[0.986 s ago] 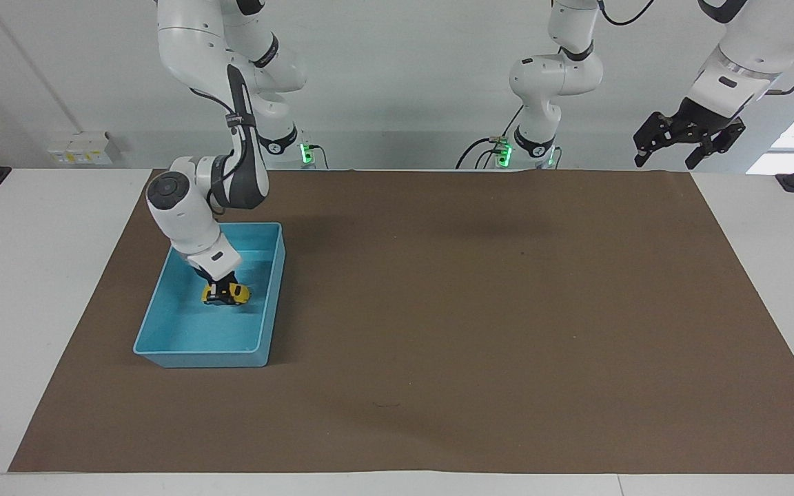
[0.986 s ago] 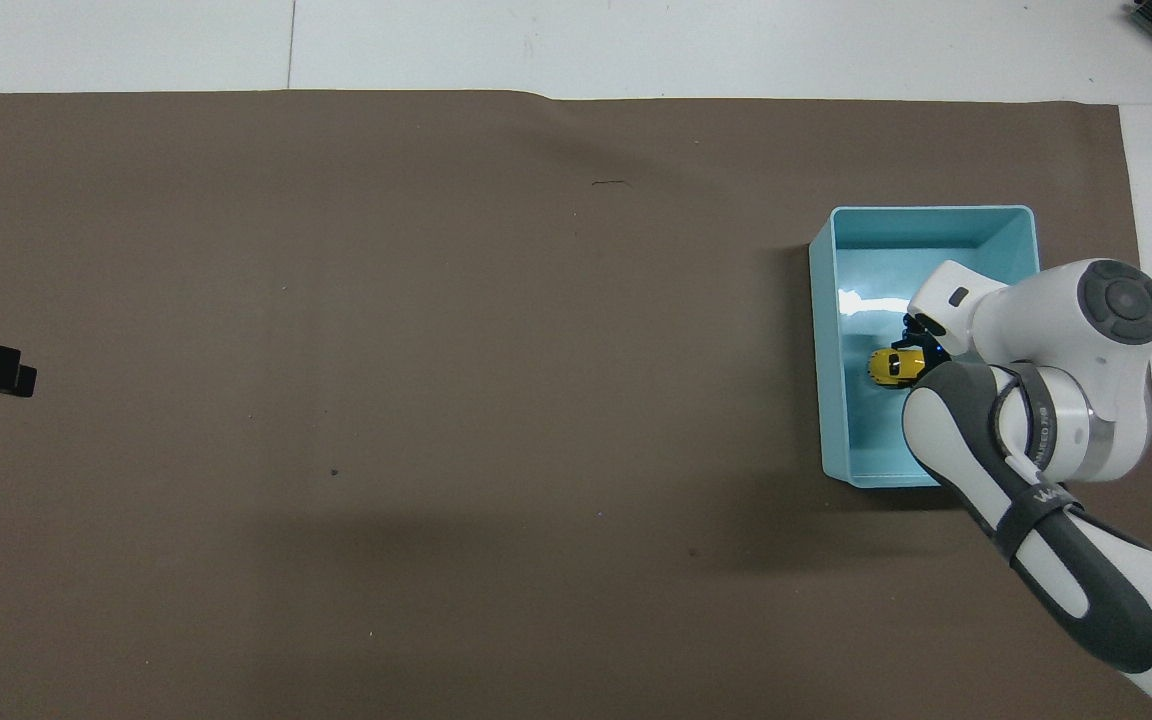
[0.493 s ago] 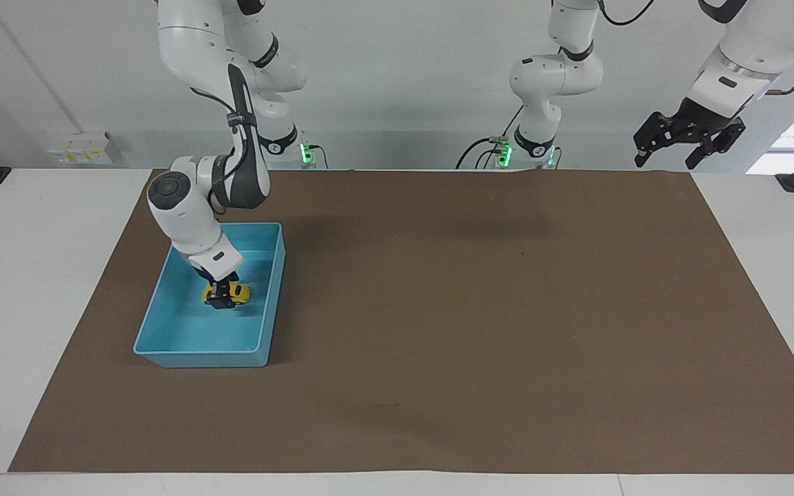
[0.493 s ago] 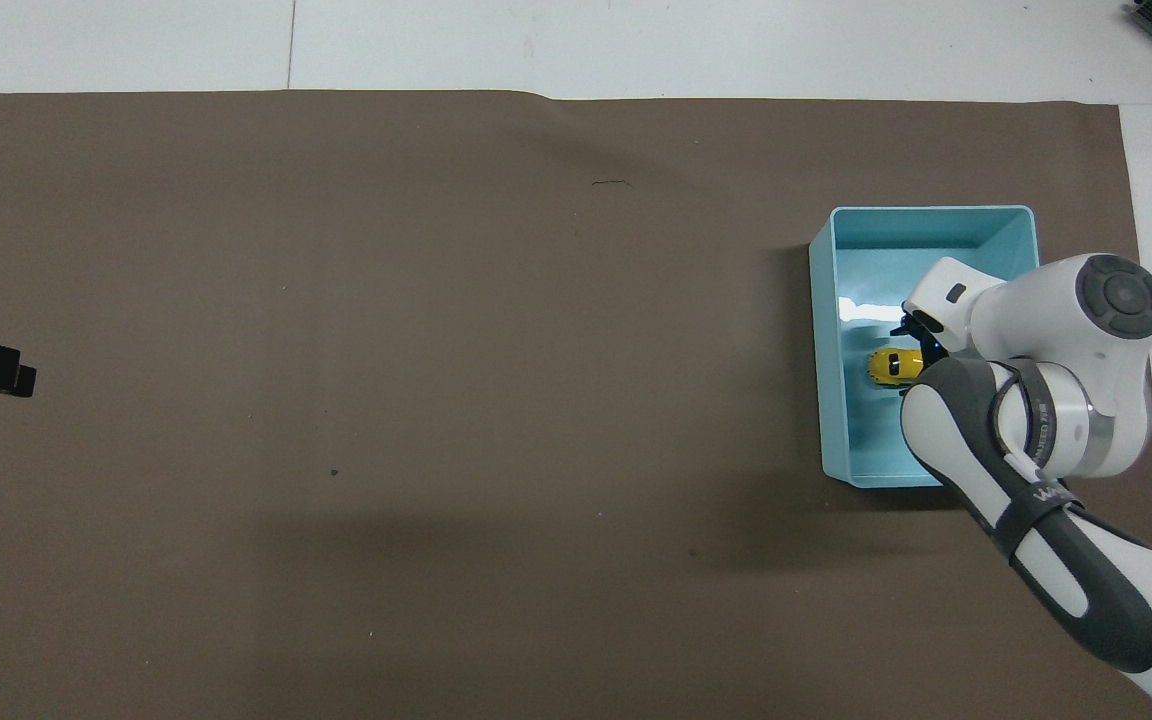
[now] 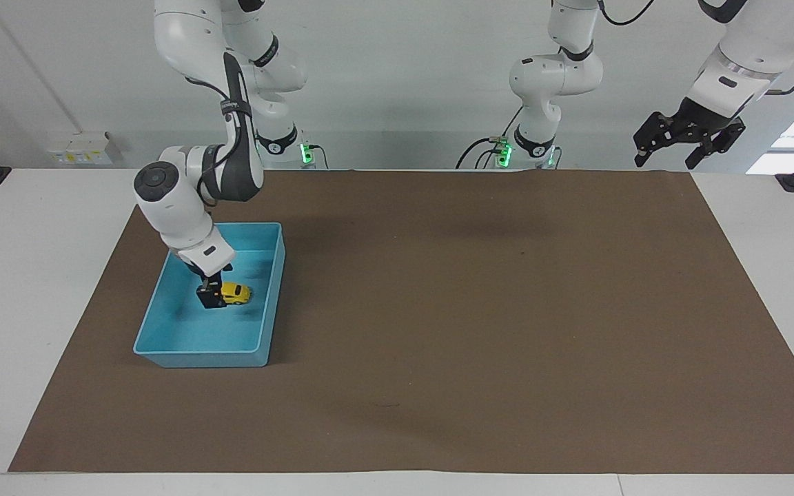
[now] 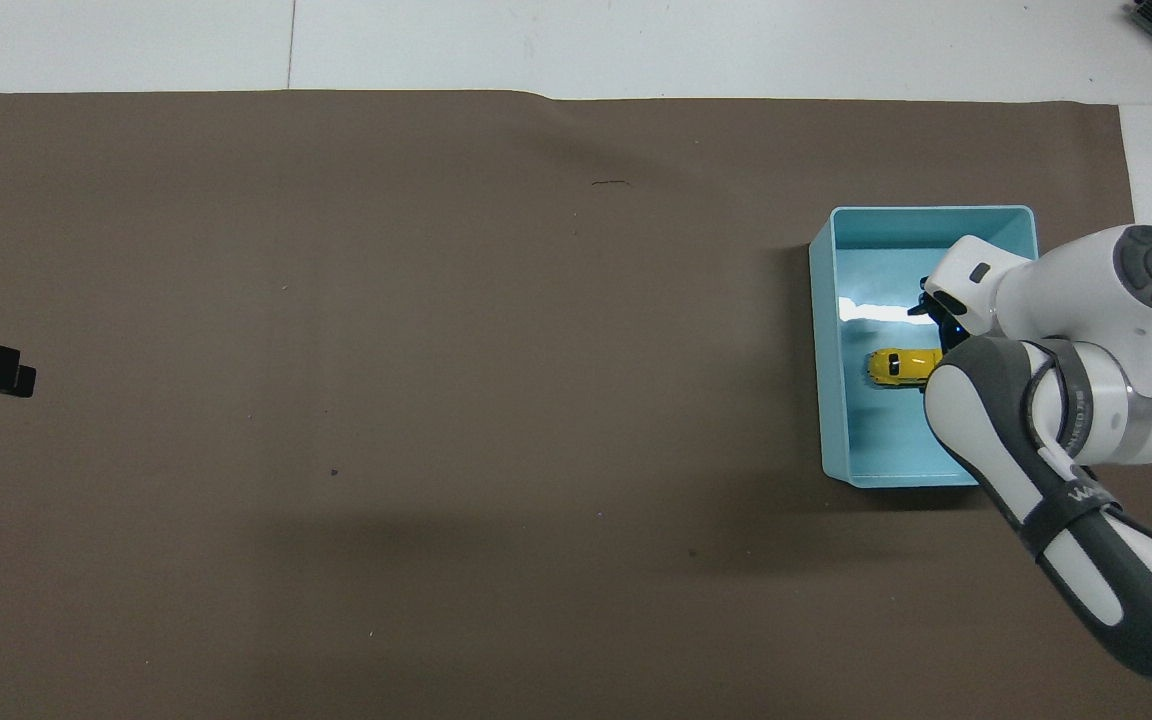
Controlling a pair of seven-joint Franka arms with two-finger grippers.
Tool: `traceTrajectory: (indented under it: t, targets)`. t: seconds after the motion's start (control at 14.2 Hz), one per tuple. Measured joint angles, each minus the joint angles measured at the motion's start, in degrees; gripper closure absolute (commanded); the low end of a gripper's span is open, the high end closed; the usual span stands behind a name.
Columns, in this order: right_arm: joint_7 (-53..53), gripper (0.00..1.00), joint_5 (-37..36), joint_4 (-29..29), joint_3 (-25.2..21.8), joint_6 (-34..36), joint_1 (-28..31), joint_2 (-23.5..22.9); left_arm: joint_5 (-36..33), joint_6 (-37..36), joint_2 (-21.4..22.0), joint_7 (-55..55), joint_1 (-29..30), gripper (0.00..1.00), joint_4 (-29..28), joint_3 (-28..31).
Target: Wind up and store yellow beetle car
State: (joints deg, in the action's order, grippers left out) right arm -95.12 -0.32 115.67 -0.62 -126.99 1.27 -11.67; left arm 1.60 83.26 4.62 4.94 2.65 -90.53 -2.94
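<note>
While the yellow beetle car (image 5: 236,293) (image 6: 898,366) is seen resting on the floor of the blue bin (image 5: 163,343) (image 6: 826,400), near the bin's middle, the right gripper (image 5: 209,296) (image 6: 936,318) is held low inside the bin just beside the car, its fingers spread apart with nothing between them. The bin is set on a brown mat (image 5: 480,310) (image 6: 436,350), at the right arm's end of it. The mat is laid over a white table (image 5: 32,289) (image 6: 636,45), whose bare margins are seen on three sides of the mat. Well apart from the bin, the left gripper (image 5: 686,138) is kept raised by the middle of the mat's edge at the left arm's end, fingers apart and empty, waiting. A pale wall is seen past the arms' bases.
</note>
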Motion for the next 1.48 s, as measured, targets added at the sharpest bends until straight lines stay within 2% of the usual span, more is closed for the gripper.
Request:
traceTrajectory:
  t: [0.7,1.06,1.48]
  targets:
    - [0.04,0.0,0.04,-6.16,-0.06,9.62,0.26,4.11,0.0,0.0,0.01,0.0,0.0,0.0,0.0,0.0]
    - [0.1,0.0,0.04,-9.35,-0.73,11.69,0.68,4.39,0.0,0.0,0.02,0.0,0.0,0.0,0.0,0.0]
    - [4.99,0.0,-0.02,-10.74,-0.4,12.42,-0.04,7.54,0.0,0.0,0.03,0.0,0.0,0.0,0.0,0.0]
